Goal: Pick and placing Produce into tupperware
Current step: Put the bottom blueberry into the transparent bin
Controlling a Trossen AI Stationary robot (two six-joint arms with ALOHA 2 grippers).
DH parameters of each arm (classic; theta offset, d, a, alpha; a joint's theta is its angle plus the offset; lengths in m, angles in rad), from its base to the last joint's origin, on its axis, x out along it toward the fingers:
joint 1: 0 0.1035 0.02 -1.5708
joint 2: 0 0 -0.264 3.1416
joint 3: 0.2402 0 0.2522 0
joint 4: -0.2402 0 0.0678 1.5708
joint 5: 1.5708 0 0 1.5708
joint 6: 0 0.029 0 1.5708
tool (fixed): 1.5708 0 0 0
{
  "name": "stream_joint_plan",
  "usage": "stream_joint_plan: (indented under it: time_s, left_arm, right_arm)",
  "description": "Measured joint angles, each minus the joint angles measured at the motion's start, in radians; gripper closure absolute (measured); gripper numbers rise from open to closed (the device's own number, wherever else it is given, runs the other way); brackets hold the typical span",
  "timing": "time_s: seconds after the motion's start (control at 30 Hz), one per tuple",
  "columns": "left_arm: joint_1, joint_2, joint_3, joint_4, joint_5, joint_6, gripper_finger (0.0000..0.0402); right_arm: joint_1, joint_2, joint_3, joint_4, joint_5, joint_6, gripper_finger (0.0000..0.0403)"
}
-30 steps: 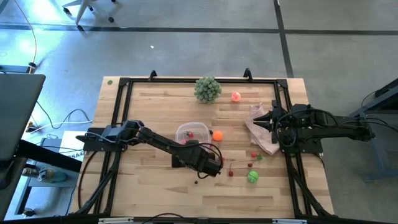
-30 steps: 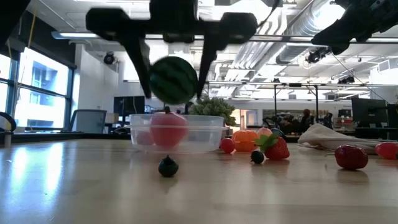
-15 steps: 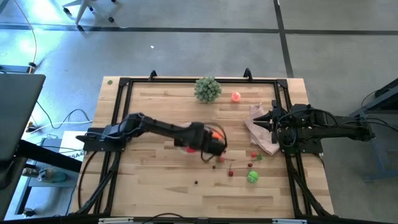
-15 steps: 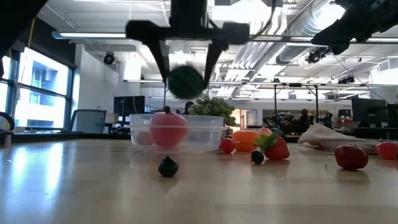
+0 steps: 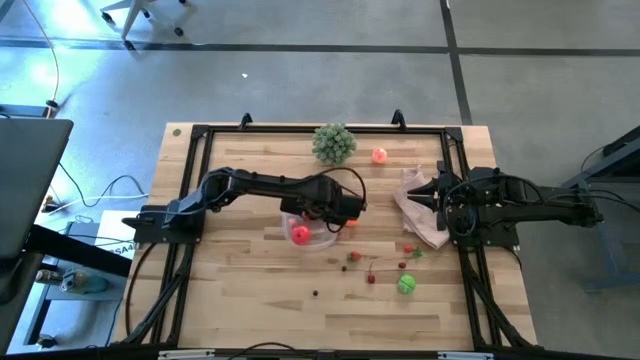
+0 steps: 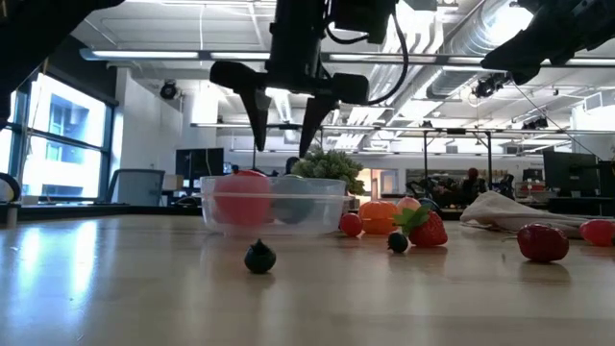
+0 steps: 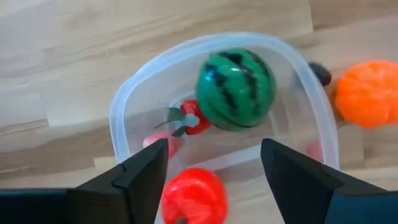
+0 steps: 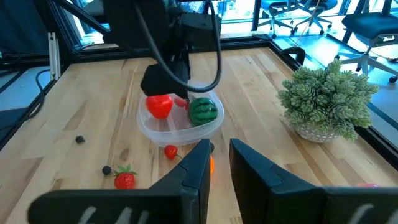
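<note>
The clear tupperware [image 7: 124, 106] sits mid-table [image 5: 312, 230]. Inside it rest a striped green ball [image 7: 236, 90], a red ball [image 7: 193, 196] and a small strawberry [image 7: 193, 118]. My left gripper [image 7: 214, 165] hangs open just above the container [image 6: 283, 144], touching nothing. An orange ball [image 7: 364, 93] lies on the table beside the container. More produce is scattered to the right: a pink-red ball [image 5: 380, 155], a green ball [image 5: 406, 285] and small berries [image 5: 370, 278]. My right gripper [image 8: 219, 149] waits at the right edge with only a narrow gap between its fingers.
A bushy pale-green ball [image 5: 333, 143] stands near the far edge. The pinkish-white bag [image 5: 420, 218] lies under the right gripper. A dark berry [image 6: 259, 257] lies on the near side of the container. A black frame [image 5: 195, 180] borders the table. Bare wood shows at near left.
My left gripper carried the striped green ball from the near side of the table up and toward the far edge, over the tupperware, then let it go. The ball now lies in the container beside the red ball.
</note>
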Motion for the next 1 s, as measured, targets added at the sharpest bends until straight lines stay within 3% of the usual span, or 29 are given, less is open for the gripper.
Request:
stream_joint_plan:
  time_s: [0.13,0.3,0.53,0.7,1.0]
  left_arm:
    - [-0.014,0.000,-0.003,-0.002,-0.007,0.074,0.0159]
    - [-0.042,-0.024,-0.003,-0.052,-0.010,0.353,0.0147]
    - [-0.094,-0.086,-0.005,-0.061,0.158,0.677,0.0141]
    - [-0.116,-0.148,-0.053,-0.061,0.207,0.708,0.0142]
    - [-0.190,-0.318,-0.219,-0.061,0.169,0.627,0.0142]
  right_arm:
    - [0.000,0.000,0.000,0.000,0.000,0.000,0.0351]
    - [0.000,0.000,0.000,0.000,0.000,0.000,0.0351]
    - [0.000,0.000,0.000,0.000,0.000,0.000,0.0351]
    - [0.000,0.000,0.000,0.000,0.000,0.000,0.0351]
    - [0.000,0.000,0.000,0.000,0.000,0.000,0.0351]
